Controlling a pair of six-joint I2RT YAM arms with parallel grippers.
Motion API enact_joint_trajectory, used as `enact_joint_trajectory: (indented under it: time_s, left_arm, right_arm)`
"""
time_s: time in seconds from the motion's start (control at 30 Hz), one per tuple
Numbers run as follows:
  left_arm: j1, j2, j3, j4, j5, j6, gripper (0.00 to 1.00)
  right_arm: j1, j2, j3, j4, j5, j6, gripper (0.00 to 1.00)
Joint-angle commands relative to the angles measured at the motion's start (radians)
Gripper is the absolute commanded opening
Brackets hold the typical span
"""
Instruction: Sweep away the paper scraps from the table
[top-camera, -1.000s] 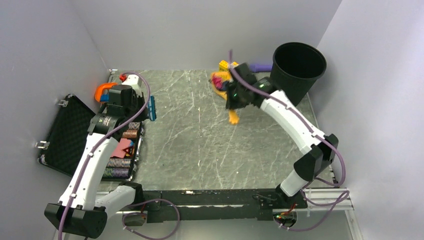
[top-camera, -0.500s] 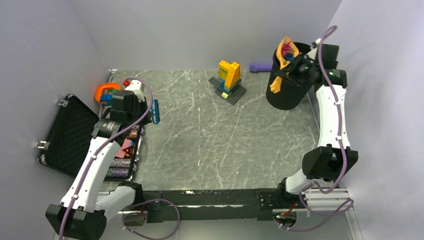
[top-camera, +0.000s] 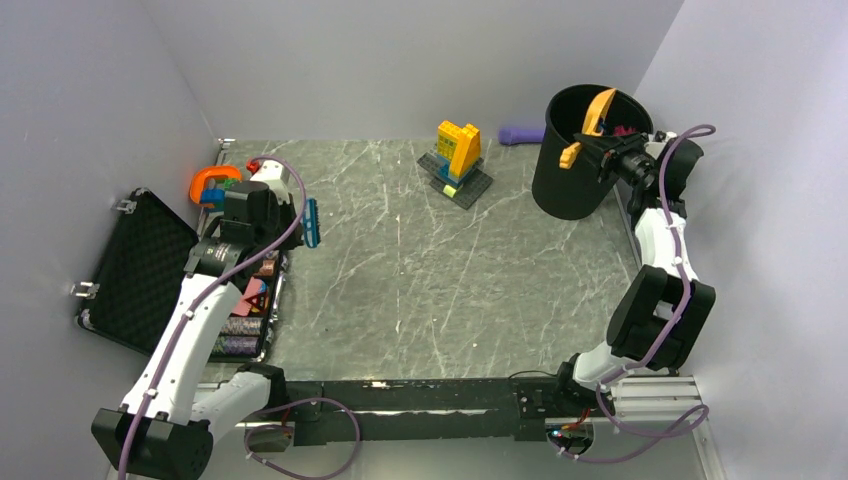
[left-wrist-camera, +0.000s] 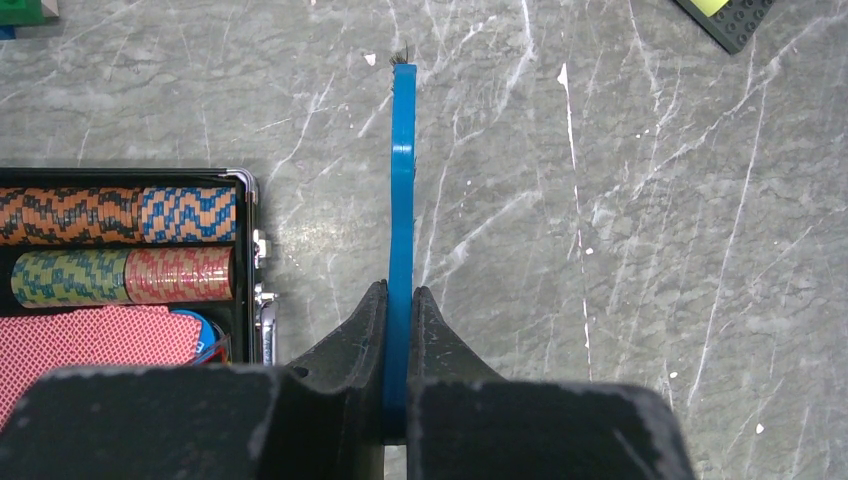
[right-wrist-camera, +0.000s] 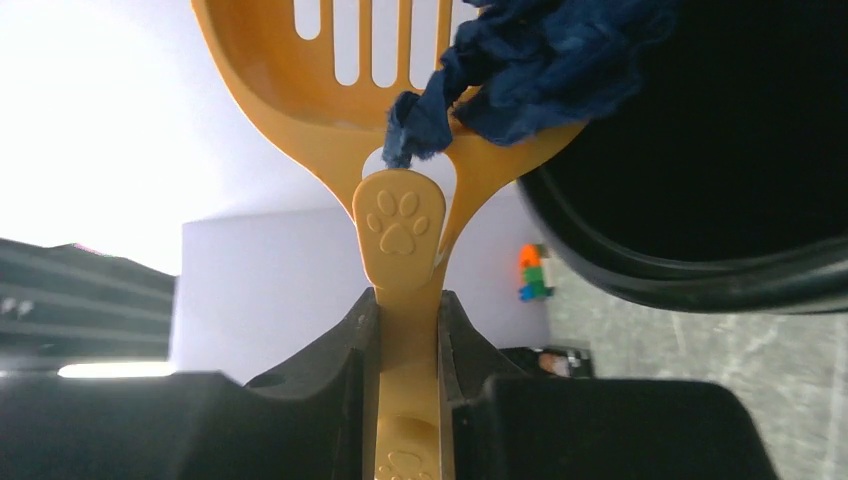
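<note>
At the upper right of the top view, the right claw (top-camera: 608, 152) is closed on the handle of an orange scoop (top-camera: 598, 108) and holds it tilted over the mouth of a black bin (top-camera: 565, 190). In the right wrist view its two fingers press the handle from both sides, just under a paw print. A dark blue paper scrap (right-wrist-camera: 560, 60) lies on the slotted blade of the scoop, straight ahead of the claw and at the top of that frame, partly in front of the dark opening of the bin. One thin end of the scrap hangs down into the hole at the neck of the scoop. The rim of the bin curves along the right side of the frame, close beside the scoop.

At the middle left of the top view, the left claw (top-camera: 296, 220) is shut narrowly on a thin blue brush (top-camera: 313, 222). In its wrist view the brush is a blue strip running up from the fingers over the grey marble table (top-camera: 400, 290). Just left of this claw lies an open black case (top-camera: 140, 270) with rows of poker chips (left-wrist-camera: 120, 215) and red cards (left-wrist-camera: 90, 345).

A yellow and blue toy brick build (top-camera: 458, 150) stands at the top centre of the table, well apart from both claws. A purple object (top-camera: 520, 134) lies between it and the bin.
</note>
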Motion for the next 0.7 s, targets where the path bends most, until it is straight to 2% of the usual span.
enact_joint_trajectory:
  time_s: [0.0,0.13,0.37,0.57,0.67]
  left_arm:
    - [0.004,-0.031,-0.009,0.035,0.018,0.013,0.00]
    - [0.004,-0.033,-0.005,0.029,-0.014,0.015,0.00]
    - [0.003,-0.046,-0.006,0.034,-0.016,0.014,0.00]
    - [0.003,-0.032,-0.003,0.040,0.002,0.014,0.00]
    - [0.004,-0.022,0.001,0.039,0.005,0.013,0.00]
  right_arm:
    - [-0.007,-0.045,-0.048,0.429,-0.052,0.307,0.00]
    - [-0.007,-0.029,-0.083,0.520,-0.056,0.366,0.00]
    - [-0.008,-0.037,-0.102,0.531,-0.064,0.348,0.00]
    - [-0.008,-0.036,-0.235,0.691,-0.043,0.445,0.00]
    - [-0.008,-0.059,-0.296,0.658,-0.043,0.416,0.00]
